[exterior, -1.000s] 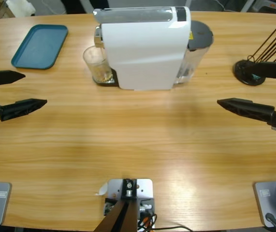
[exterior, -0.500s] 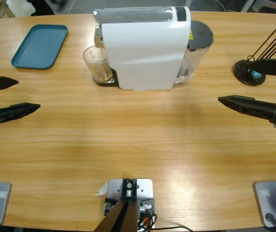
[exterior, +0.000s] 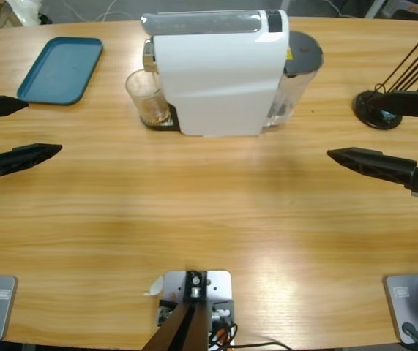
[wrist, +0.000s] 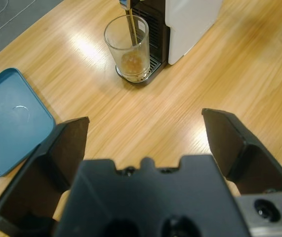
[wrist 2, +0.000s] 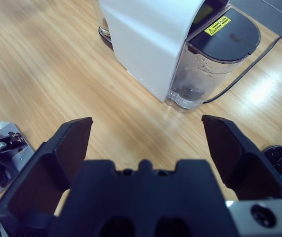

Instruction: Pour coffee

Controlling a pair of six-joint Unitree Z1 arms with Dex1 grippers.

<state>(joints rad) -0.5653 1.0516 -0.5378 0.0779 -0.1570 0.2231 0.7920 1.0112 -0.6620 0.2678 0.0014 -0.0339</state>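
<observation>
A clear glass (exterior: pixel 146 96) (wrist: pixel 129 48) stands on the drip tray under the spout of the white coffee machine (exterior: pixel 219 69) (wrist 2: pixel 150 34). A thin brown stream of coffee (wrist: pixel 132 30) runs into it, and a shallow brown layer lies at its bottom (wrist: pixel 132 63). My left gripper (exterior: pixel 20 131) (wrist: pixel 145 138) is open at the table's left edge, well short of the glass and holding nothing. At the right edge my right gripper (exterior: pixel 384 135) (wrist 2: pixel 148 140) is open and holds nothing, facing the machine's clear water tank (wrist 2: pixel 205 69).
A teal tray (exterior: pixel 61 69) (wrist: pixel 10 118) lies at the back left, bare. A black round stand with thin black rods (exterior: pixel 384 102) sits at the back right beside the right gripper. A black cable (wrist 2: pixel 244 74) runs from behind the tank.
The left gripper has drifted slightly up the table and its jaws are still fully open. The right gripper has hardly moved.
</observation>
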